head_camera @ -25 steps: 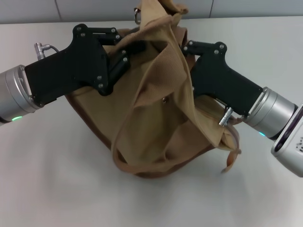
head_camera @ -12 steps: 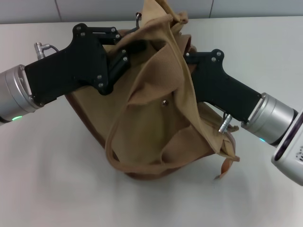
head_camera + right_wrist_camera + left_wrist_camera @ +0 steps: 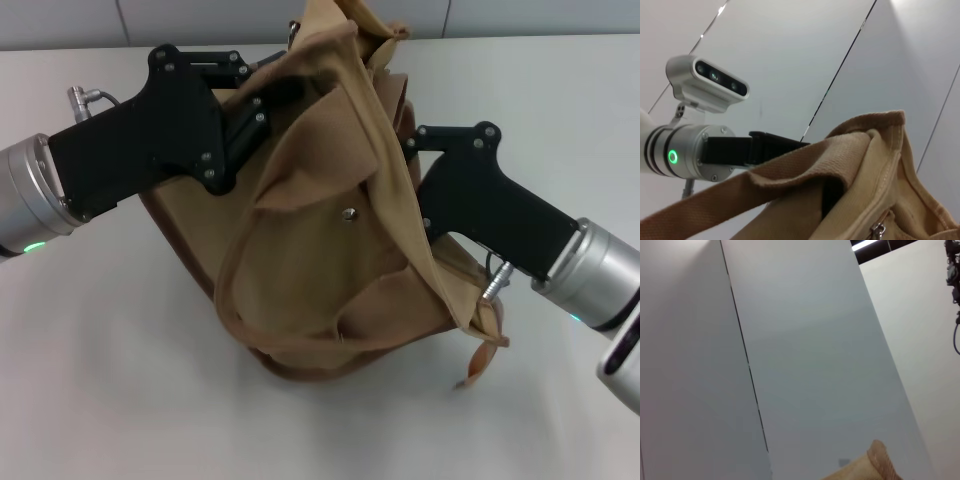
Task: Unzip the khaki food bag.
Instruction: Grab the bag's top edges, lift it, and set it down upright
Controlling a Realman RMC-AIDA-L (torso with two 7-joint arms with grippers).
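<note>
The khaki food bag sits slumped and twisted at the table's middle, its top pulled up. Its front pocket snap faces me, and a wide handle loops down the front. My left gripper reaches in from the left and is shut on the bag's upper edge. My right gripper comes in from the right, its tip hidden behind the bag's fabric. The right wrist view shows the bag close up, with a silver zipper pull and my left arm beyond. A corner of the bag shows in the left wrist view.
The bag rests on a white table. A loose strap end trails at the bag's lower right. A metal ring shows at the bag's far top. A grey panelled wall stands behind the table.
My right gripper has moved right and slightly down, away from the bag's top. The bag's front fabric has shifted and spread with it. My left gripper has stayed nearly in place.
</note>
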